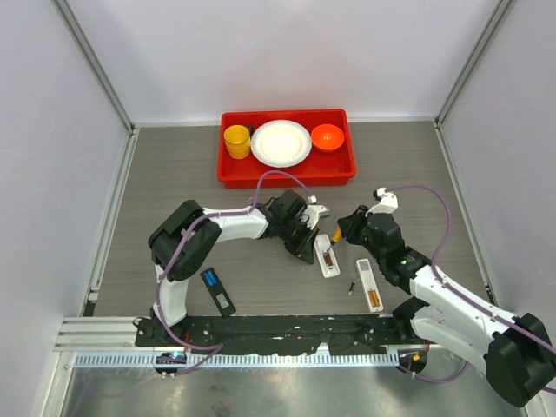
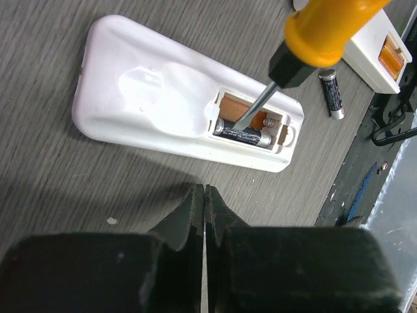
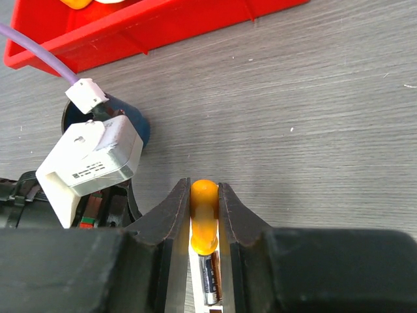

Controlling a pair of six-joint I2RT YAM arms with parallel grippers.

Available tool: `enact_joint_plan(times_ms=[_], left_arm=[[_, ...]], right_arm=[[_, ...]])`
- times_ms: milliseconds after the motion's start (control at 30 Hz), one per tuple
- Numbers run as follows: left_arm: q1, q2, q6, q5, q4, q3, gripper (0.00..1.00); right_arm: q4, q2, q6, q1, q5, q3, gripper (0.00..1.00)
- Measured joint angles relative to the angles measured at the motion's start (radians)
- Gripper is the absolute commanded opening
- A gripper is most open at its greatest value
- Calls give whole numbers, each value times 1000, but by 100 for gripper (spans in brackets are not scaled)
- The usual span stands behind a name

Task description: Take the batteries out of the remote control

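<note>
The white remote control (image 2: 163, 98) lies back-up on the table with its battery bay open. One dark grey battery (image 2: 244, 135) sits in the bay, and beside it the other slot shows bare copper. My right gripper (image 3: 204, 195) is shut on the orange-handled screwdriver (image 3: 204, 222), whose metal tip (image 2: 251, 114) rests against that battery. A loose battery (image 2: 331, 93) lies on the table beside the remote. My left gripper (image 2: 204, 189) is shut and empty, hovering just short of the remote's near edge. In the top view the grippers are on either side of the remote (image 1: 327, 257).
A second white remote (image 1: 368, 284) with an open orange bay lies right of the first. A black remote (image 1: 218, 291) lies near the left arm's base. At the back, a red tray (image 1: 287, 178) holds a yellow cup (image 1: 236, 141), white plate (image 1: 281, 142) and orange bowl (image 1: 327, 136).
</note>
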Motion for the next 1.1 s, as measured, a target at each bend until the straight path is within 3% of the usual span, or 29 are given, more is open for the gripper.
enact_joint_plan(times_ms=[1100], left_arm=[[-22, 31, 3, 22, -26, 41, 0]], right_arm=[[-42, -12, 23, -20, -13, -16, 1]])
